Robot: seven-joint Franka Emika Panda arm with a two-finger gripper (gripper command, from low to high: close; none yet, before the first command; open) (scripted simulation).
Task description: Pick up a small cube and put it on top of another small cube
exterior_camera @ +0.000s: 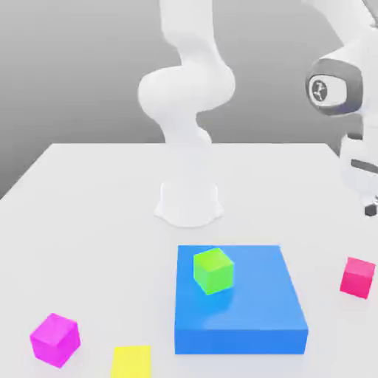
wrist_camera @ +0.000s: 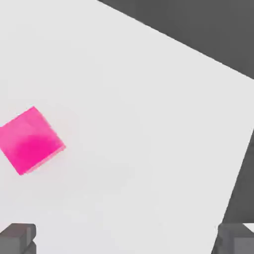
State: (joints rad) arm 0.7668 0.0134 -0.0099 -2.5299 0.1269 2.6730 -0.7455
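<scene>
The small cube, plain reddish hot pink, rests on the white table near the exterior view's right edge. The hand view looks down on the same small cube, flat on the table and off to one side of the fingers. My gripper hangs above the table at the exterior view's far right, higher than the cube and slightly beyond it. In the hand view my gripper is open, with both dark fingertips wide apart and only bare table between them. A green cube sits on a flat blue block.
A purplish magenta cube lies at the front on the exterior view's left, with a yellow cube beside it at the front edge. The arm's white base stands behind the blue block. The table's edge runs close to the gripper.
</scene>
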